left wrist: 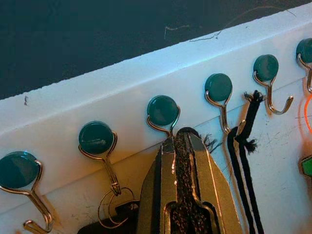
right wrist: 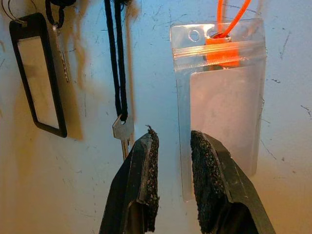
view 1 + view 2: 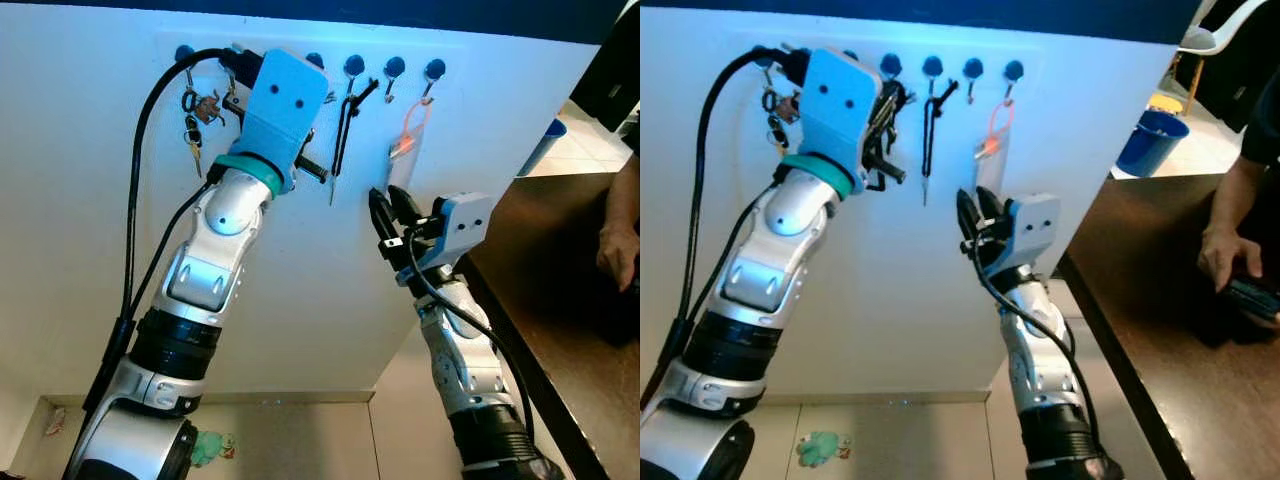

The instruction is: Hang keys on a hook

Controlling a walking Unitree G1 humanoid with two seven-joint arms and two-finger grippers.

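**Left gripper up at the hook row**

Closest to the wrist lens, the left gripper (image 1: 184,146) had its jaws clenched just under a blue-capped hook (image 1: 163,113) on the white wall (image 3: 300,300). Keys (image 3: 196,120) hung from the far-left hook, beside the arm. Lower and apart, the right gripper (image 2: 170,161) held its jaws released before a clear pouch (image 2: 222,92) on an orange cord, near a key (image 2: 123,131) on a black lanyard.
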